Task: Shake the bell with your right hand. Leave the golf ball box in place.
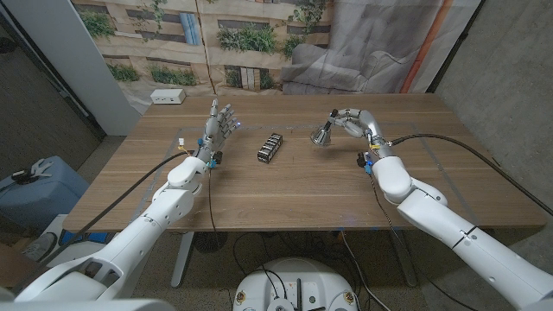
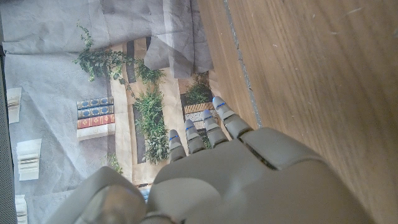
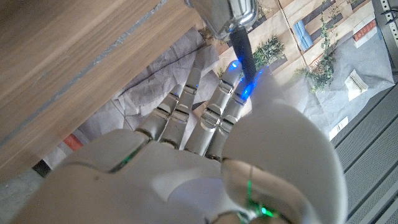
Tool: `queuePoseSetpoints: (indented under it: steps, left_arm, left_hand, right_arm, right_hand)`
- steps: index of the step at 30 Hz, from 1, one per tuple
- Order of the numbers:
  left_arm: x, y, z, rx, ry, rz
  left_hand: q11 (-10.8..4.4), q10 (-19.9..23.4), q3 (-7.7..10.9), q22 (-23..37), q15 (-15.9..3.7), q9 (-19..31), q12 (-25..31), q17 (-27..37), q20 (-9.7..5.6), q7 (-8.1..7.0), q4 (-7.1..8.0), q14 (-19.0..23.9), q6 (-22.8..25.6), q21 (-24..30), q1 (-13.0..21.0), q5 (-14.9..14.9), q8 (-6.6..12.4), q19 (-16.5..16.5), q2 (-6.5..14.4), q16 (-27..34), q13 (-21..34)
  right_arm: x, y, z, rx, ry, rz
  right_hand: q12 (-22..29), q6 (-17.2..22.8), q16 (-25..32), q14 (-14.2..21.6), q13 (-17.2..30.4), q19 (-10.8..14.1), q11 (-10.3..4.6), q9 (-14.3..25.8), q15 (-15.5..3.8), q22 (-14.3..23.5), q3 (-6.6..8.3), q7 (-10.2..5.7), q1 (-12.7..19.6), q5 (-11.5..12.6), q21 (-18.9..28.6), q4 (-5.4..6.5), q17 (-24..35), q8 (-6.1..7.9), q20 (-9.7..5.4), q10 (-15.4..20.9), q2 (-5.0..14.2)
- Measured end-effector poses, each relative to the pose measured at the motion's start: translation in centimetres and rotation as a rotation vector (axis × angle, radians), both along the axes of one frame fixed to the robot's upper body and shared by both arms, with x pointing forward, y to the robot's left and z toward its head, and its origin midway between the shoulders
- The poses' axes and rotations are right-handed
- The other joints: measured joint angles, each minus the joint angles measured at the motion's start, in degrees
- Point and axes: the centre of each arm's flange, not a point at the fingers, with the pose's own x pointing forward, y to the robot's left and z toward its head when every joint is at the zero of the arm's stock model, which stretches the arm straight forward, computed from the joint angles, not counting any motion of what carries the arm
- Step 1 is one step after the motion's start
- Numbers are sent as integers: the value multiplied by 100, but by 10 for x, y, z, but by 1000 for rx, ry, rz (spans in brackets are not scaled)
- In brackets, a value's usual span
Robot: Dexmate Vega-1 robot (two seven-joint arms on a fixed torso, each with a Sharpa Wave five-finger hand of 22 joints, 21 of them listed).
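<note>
The bell is in the right hand, lifted a bit off the table, off to the right of the box. The thumb and fingertips pinch its black handle; in the right wrist view the handle runs up from between the fingers to the shiny metal body. In the head view the bell is tilted, with the handle end toward the hand and the wide mouth angled down and toward the box. So its long axis leans rather than standing upright.

The box sits near the middle of the table, dark, long side running roughly away from the robot. It's well apart from the bell, with bare wood between them.

The left hand is on the other side of the box, fingers spread and pointing up, holding nothing. The left wrist view shows its fingertips against the backdrop.

Lots of open wood on the robot's side of the box and out to the right edge. A small white thing sits at the far left corner, well away from the box.
</note>
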Motion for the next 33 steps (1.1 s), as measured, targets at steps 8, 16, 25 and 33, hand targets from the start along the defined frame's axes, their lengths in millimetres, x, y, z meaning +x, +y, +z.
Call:
queuePoseSetpoints:
  steps: [8, 16, 25, 33]
  left_arm:
    - [0, 0, 0, 0, 0, 0]
    - [0, 0, 0, 0, 0, 0]
    - [0, 0, 0, 0, 0, 0]
    - [0, 0, 0, 0, 0, 0]
  left_hand:
    - [0, 0, 0, 0, 0, 0, 0, 0, 0, 0, 0, 0, 0, 0, 0, 0, 0, 0, 0, 0, 0]
    - [0, 0, 0, 0, 0, 0, 0, 0, 0, 0, 0, 0, 0, 0, 0, 0, 0, 0, 0, 0, 0]
    - [0, 0, 0, 0, 0, 0, 0, 0, 0, 0, 0, 0, 0, 0, 0, 0, 0, 0, 0, 0, 0]
    - [0, 0, 0, 0, 0, 0, 0, 0, 0, 0, 0, 0, 0, 0, 0, 0, 0, 0, 0, 0, 0]
  right_arm:
    - [-3, 4, 0, -41, -93, -75]
    - [-4, 10, 1, -107, -168, -161]
    - [-5, 16, 3, -217, -239, -269]
    - [-6, 17, 4, -260, -269, -322]
  right_hand:
    - [0, 10, 22, 13, 1, 81, 0, 13, 13, 0, -23, -10, 39, 0, 0, -23, 25, -1, 1, 0, -38]
    - [1, 41, 45, 13, 1, 80, -32, 13, 13, 0, -48, -41, 92, 0, 0, -47, 51, -7, 1, 32, -93]
    - [1, 41, 64, 13, 2, 80, -31, 12, 13, 0, -48, -40, 159, -1, 0, -47, 52, -23, 1, 31, -97]
    - [1, 62, 64, 13, 2, 163, -31, 7, 13, 1, -23, -62, 249, -2, 0, -71, 52, -43, 1, 31, -98]
